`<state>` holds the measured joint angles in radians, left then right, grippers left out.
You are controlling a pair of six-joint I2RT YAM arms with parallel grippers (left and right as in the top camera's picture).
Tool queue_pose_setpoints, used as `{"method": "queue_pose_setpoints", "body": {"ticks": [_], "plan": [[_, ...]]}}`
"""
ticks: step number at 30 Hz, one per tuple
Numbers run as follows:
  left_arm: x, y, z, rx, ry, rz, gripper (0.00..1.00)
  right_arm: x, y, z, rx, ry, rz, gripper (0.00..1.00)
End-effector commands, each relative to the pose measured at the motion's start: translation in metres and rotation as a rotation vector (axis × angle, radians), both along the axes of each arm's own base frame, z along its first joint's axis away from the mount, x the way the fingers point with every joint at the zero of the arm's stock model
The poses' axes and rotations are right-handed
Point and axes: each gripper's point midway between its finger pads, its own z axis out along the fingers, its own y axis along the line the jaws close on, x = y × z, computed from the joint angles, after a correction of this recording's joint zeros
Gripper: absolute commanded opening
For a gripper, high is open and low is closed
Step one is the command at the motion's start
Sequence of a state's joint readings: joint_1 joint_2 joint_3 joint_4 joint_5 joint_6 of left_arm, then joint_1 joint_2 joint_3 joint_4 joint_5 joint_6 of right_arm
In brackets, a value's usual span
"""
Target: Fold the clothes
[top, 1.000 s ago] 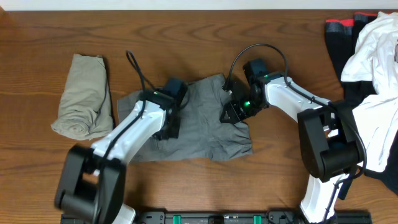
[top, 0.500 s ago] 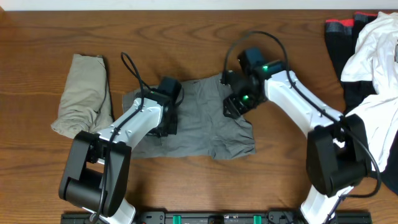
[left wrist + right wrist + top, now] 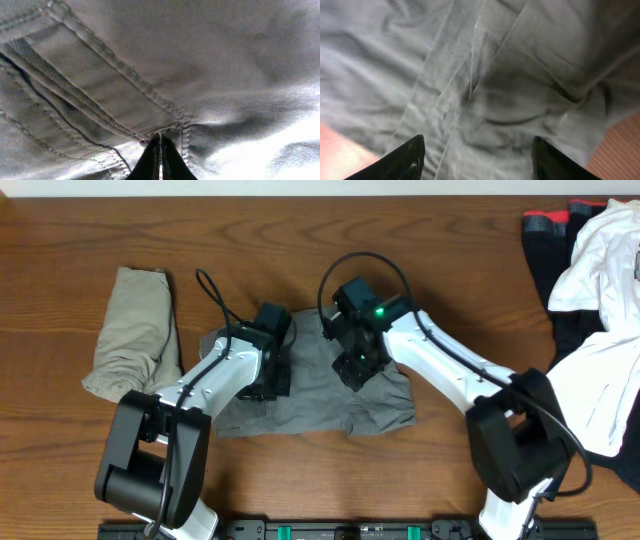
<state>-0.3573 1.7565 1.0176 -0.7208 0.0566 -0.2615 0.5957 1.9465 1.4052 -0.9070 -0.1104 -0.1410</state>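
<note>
Looking down from overhead, we see the grey shorts (image 3: pixel 320 405) spread out and wrinkled near the middle of the desk (image 3: pixel 420 240), with both arms reaching over them. The khaki shorts (image 3: pixel 135 330) lie as a folded bundle at about nine o'clock from the grey pair, with bare wood between the two. The left end effector (image 3: pixel 272 375) rests on the nine o'clock half of the grey pair. In its wrist view we find its fingertips (image 3: pixel 151 162) closed tight together, right at a stitched pocket seam in the grey cloth. We cannot tell whether any cloth is pinched between them. The right end effector (image 3: pixel 352 368) hangs over the three o'clock half of the same pair. Its wrist view shows the two fingers (image 3: pixel 407 157) standing wide apart above creased grey fabric, holding nothing, with a strip of wood showing at the five o'clock corner. At about two o'clock on the desk, well apart from the shorts, sits a loose heap: a white garment (image 3: pixel 600 270) draped over a black garment (image 3: pixel 548 240) with a red band.
</note>
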Motion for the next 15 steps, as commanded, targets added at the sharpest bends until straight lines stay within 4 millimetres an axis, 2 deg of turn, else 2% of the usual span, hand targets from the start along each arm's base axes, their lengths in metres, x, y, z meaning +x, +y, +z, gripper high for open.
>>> {"method": "queue_pose_setpoints", "body": {"ticks": [1, 6, 7, 9, 13, 15], "plan": [[-0.003, -0.010, -0.001, -0.049, 0.023, -0.003, 0.05, -0.001, -0.004, -0.025, -0.083, 0.012, 0.001, 0.66], [-0.006, -0.012, 0.000, -0.063, 0.039, -0.003, 0.06, -0.004, -0.006, -0.047, -0.144, 0.027, -0.015, 0.59], [-0.006, -0.012, 0.000, -0.062, 0.041, -0.003, 0.06, -0.004, -0.007, -0.050, -0.161, 0.025, -0.026, 0.54], [-0.007, -0.012, -0.001, -0.060, 0.042, -0.003, 0.06, 0.001, -0.016, -0.054, -0.219, -0.001, -0.070, 0.36], [-0.007, -0.010, -0.001, -0.052, 0.041, -0.003, 0.06, 0.016, -0.038, -0.045, -0.327, -0.098, -0.153, 0.07], [-0.007, -0.010, -0.001, -0.052, 0.040, -0.003, 0.06, 0.020, -0.043, -0.036, -0.338, -0.121, -0.189, 0.01]]}}
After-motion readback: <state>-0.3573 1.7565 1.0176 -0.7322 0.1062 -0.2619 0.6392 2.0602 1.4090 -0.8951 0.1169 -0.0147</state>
